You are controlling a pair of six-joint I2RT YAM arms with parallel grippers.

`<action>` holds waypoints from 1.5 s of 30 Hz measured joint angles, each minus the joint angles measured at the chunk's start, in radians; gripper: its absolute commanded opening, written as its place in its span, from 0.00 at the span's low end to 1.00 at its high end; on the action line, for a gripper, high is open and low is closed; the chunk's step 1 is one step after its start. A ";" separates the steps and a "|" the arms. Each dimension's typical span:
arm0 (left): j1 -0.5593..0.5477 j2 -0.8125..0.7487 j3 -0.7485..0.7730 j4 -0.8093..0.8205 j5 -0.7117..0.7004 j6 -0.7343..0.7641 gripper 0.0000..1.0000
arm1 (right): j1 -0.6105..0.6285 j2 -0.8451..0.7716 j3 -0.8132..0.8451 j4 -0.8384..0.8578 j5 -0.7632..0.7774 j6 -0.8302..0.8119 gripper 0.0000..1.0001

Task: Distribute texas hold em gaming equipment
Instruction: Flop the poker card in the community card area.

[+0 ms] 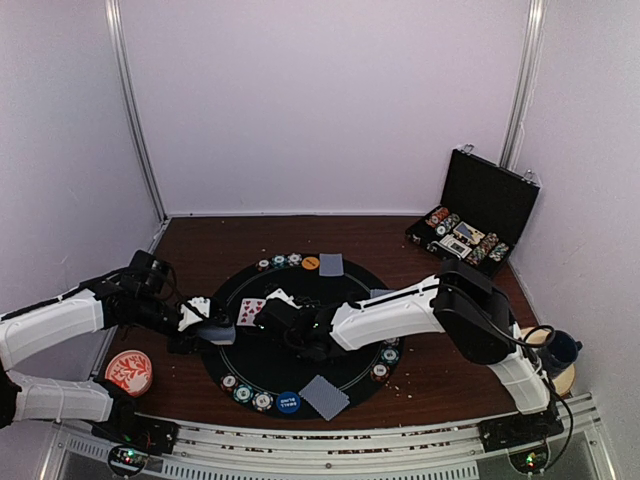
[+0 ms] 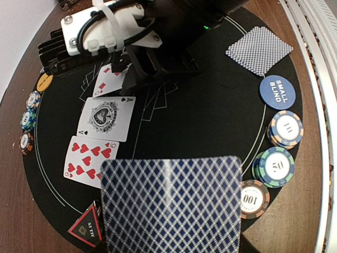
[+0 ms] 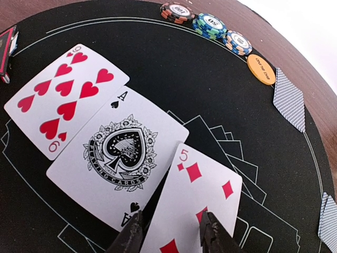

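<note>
The table (image 1: 430, 380) carries a round black mat (image 1: 310, 370) at centre frame. An open case (image 1: 490, 205) with more chips stands upper right.

The left gripper (image 1: 212, 330) reaches in from the left and is clamped on the held card (image 2: 171, 205). That card is face-down above the mat's edge. In the left wrist view it fills the lower centre, with its long axis up and down the frame.

The right gripper (image 3: 171, 226) has its fingers spread, straddling the lower end of the five (image 3: 202, 205). I cannot tell whether they touch it.

The five of diamonds, the ace (image 3: 118, 158) of spades and the nine (image 3: 66, 100) of hearts lie face-up side by side. In the right wrist view their long axes run from upper right to lower left, the five's more steeply. The five's edge laps the ace's corner.

A face-down card lies upper right in the left wrist view, corners pointing up and down.

Three stacks of chips (image 2: 274, 166), marked 10, 50 and 100, curve along the mat's right rim, below the blue button (image 2: 275, 90). An orange button (image 3: 260, 68) sits next to another row of chips at upper right in the right wrist view. The red triangle (image 2: 87, 227) lies lower left in the left wrist view, apex up.
</note>
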 measured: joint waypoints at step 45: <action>0.000 0.000 0.000 0.000 -0.008 -0.005 0.16 | 0.021 -0.248 -0.202 0.031 0.024 0.032 0.64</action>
